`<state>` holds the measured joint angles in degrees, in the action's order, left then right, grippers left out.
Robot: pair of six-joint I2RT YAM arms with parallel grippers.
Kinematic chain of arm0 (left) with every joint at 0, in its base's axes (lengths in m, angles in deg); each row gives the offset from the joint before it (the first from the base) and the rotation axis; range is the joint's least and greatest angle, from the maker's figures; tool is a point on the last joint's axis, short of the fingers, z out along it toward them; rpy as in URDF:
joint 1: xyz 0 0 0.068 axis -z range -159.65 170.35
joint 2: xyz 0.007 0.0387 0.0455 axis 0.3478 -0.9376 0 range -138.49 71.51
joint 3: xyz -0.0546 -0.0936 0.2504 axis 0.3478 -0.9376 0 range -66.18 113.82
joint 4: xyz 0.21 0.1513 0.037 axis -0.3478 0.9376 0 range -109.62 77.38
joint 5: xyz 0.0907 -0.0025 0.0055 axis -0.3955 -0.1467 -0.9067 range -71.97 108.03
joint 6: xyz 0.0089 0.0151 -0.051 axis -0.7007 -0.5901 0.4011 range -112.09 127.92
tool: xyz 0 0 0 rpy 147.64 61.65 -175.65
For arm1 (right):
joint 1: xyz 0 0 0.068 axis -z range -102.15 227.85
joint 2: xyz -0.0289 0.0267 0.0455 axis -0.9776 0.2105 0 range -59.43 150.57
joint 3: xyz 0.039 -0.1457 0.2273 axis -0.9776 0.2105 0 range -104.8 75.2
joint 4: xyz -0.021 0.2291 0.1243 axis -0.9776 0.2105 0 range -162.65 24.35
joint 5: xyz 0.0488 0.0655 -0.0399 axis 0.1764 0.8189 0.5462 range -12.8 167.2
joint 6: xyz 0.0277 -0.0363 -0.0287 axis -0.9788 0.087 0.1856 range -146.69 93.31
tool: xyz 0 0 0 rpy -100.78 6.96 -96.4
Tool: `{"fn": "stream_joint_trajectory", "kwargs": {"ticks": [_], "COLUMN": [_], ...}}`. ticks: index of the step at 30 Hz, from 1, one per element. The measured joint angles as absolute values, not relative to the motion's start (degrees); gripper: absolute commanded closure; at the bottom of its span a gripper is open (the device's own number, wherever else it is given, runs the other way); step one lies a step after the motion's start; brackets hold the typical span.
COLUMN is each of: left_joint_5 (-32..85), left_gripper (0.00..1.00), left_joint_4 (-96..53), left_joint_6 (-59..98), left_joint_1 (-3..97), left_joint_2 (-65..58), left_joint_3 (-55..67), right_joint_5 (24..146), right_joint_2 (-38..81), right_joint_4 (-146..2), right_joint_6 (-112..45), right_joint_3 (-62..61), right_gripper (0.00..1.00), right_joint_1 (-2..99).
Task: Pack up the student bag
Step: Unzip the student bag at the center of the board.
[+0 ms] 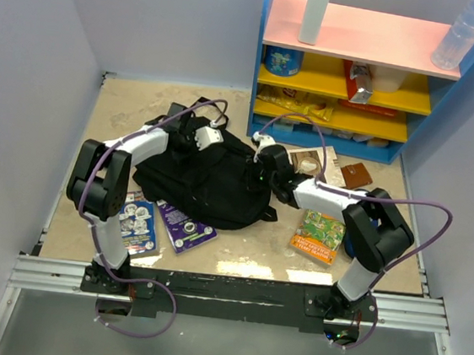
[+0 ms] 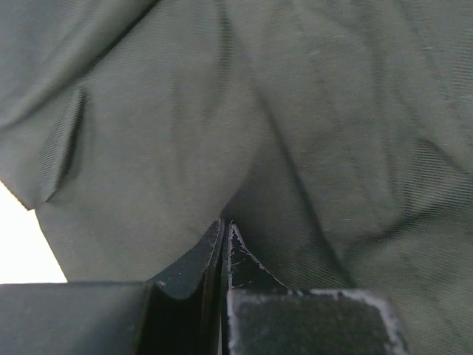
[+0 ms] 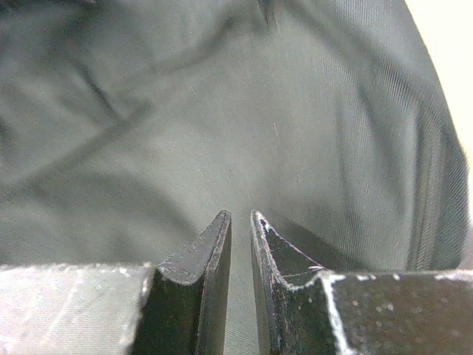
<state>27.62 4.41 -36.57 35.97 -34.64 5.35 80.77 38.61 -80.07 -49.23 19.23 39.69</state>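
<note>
Sandy tabletop [image 1: 241, 261] below me, the student bag [image 1: 210, 187] lay slumped at its middle between both arms, my left gripper [image 2: 225, 224] clenched tight against its cloth, my right gripper [image 3: 240, 215] a slit apart there, and whether it pinched fabric I couldn't tell.

Both wrist views show mostly blurred fabric of the student bag [image 2: 222, 111], with a bright patch at one side. Whether cloth sits in the narrow gap between the jaws of the right gripper [image 3: 240, 218] cannot be told. In the top view, the blue book [image 1: 140, 225] at the bag's 8 o'clock lies partly under the left arm [image 1: 105, 185]. The purple book [image 1: 188, 227] slips under its 6 o'clock edge, and the clear bottle [image 1: 468, 32] and white tube [image 1: 315, 12] at 1 o'clock are cut off by the top edge.
</note>
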Motion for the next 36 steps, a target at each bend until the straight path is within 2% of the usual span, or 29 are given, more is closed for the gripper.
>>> {"fn": "stream_joint_trajectory", "kwargs": {"ticks": [4, 5, 6, 7, 8, 9, 10, 11, 12, 22, 25, 26, 28, 29, 30, 31, 33, 34, 36], "left_joint_5": [28.5, 28.8, 29.3, 30.0, 30.7, 31.1, 31.5, 31.9, 32.3, 32.2, 32.8, 33.1, 35.2, 35.4, 35.4, 35.7, 35.4, 35.7, 35.9], "left_gripper": [0.88, 0.82, 0.64, 0.6, 0.5, 0.47, 0.33, 0.31, 0.01, 0.0, 0.09, 0.19, 0.31, 0.44, 0.51, 0.72, 0.95, 1.0, 1.0], "left_joint_4": [5.8, 6.1, 6.5, 6.9, 7.3, 7.5, 7.6, 7.7, 7.9, 7.4, 7.7, 7.8, 8.2, 8.2, 8.1, 7.6, 6.4, 6.2, 6.1], "left_joint_6": [-36.0, -35.7, -35.4, -34.8, -34.4, -33.3, -33.0, -32.2, -31.6, -26.1, -25.0, -24.6, -23.6, -23.3, -23.1, -23.0, -22.6, -22.7, -22.7], "left_joint_1": [37.4, 37.9, 38.3, 38.7, 39.1, 39.6, 39.8, 40.0, 40.2, 41.1, 41.1, 41.1, 41.3, 41.5, 41.7, 42.0, 42.5, 42.7, 43.0], "left_joint_2": [-34.5, -34.3, -34.3, -34.2, -34.2, -34.1, -34.0, -33.9, -33.8, -33.8, -33.8, -33.8, -34.0, -34.1, -34.4, -34.6, -34.6, -34.6, -34.6], "left_joint_3": [5.3, 5.2, 5.2, 5.2, 5.2, 5.2, 5.2, 5.2, 5.2, 4.7, 4.8, 4.8, 4.9, 4.9, 4.8, 4.3, 3.2, 3.0, 3.0], "right_joint_5": [81.2, 81.2, 81.3, 81.3, 81.3, 81.3, 81.3, 81.3, 81.3, 81.3, 81.4, 81.4, 81.5, 81.5, 81.5, 81.5, 81.5, 81.5, 81.5], "right_joint_2": [40.3, 40.8, 40.9, 41.0, 41.0, 41.1, 41.1, 41.2, 41.2, 41.2, 41.5, 41.5, 41.6, 41.6, 41.6, 41.6, 41.6, 41.6, 41.6], "right_joint_4": [-81.1, -81.8, -82.3, -82.8, -83.3, -83.7, -84.2, -84.5, -84.9, -89.3, -90.6, -90.9, -91.4, -91.6, -91.7, -92.0, -92.3, -92.8, -93.6], "right_joint_6": [-50.5, -50.9, -51.2, -51.3, -51.4, -51.5, -51.6, -51.7, -51.9, -53.3, -53.7, -53.8, -54.0, -54.1, -54.2, -54.2, -54.3, -54.3, -54.5], "right_joint_3": [23.5, 24.0, 24.2, 24.2, 24.2, 24.2, 24.3, 24.6, 24.8, 27.0, 27.3, 27.5, 27.7, 27.8, 27.8, 27.9, 28.1, 28.3, 28.8], "right_gripper": [0.78, 0.78, 0.77, 0.77, 0.77, 0.77, 0.77, 0.77, 0.77, 0.78, 0.78, 0.78, 0.79, 0.79, 0.8, 0.8, 0.8, 0.8, 0.81], "right_joint_1": [39.5, 39.5, 39.5, 39.5, 39.5, 39.5, 39.5, 39.5, 39.5, 39.5, 39.5, 39.5, 39.5, 39.5, 39.5, 39.5, 39.5, 39.5, 39.5]}}
